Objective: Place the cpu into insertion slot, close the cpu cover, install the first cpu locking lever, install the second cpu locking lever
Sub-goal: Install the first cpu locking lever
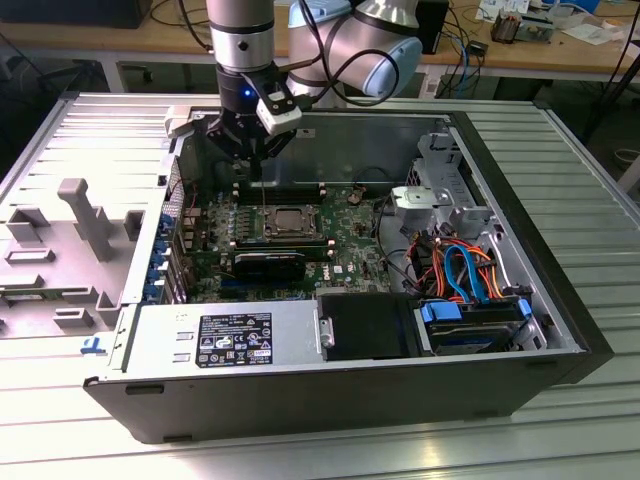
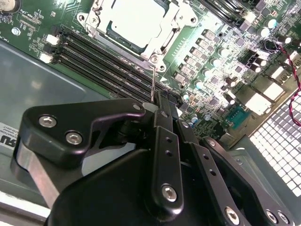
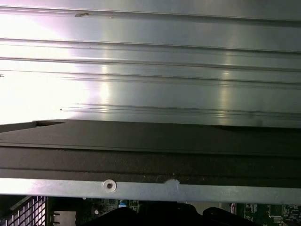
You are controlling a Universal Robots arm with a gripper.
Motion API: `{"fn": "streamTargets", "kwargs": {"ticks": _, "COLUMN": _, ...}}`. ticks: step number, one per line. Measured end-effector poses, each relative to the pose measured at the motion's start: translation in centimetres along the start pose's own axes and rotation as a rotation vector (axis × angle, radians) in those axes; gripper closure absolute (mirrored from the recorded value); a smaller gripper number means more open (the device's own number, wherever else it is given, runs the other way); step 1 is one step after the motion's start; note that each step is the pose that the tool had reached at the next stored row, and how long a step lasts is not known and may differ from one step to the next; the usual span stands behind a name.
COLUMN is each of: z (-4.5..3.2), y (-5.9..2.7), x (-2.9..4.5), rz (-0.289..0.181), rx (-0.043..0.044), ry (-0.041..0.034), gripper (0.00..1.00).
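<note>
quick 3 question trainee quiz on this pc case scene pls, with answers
1. True or false: the cpu already lies in the insertion slot with the cpu cover down around it.
2. In the exterior view, the gripper hangs (A) above the board just behind the socket, (B) over the power supply, (C) outside the case.
3. In the second wrist view, what thin part is seen at the gripper's tip?

Key:
1. True.
2. A.
3. A thin metal wire lever that runs up to the socket's corner; the fingers are shut near it.
</note>
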State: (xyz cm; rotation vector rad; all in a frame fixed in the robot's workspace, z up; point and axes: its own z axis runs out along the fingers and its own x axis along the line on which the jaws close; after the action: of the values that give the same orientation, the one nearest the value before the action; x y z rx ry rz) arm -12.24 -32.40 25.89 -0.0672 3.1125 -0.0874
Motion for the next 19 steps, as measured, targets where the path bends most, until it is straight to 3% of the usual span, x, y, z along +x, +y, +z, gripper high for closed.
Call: {"fn": "streamTargets", "kwargs": {"ticks": 19, "z": 0.07, "y": -0.04, "x": -0.99, "rz": 0.0, "rx": 0.0004, "ry": 0.0, "gripper": 0.89}}
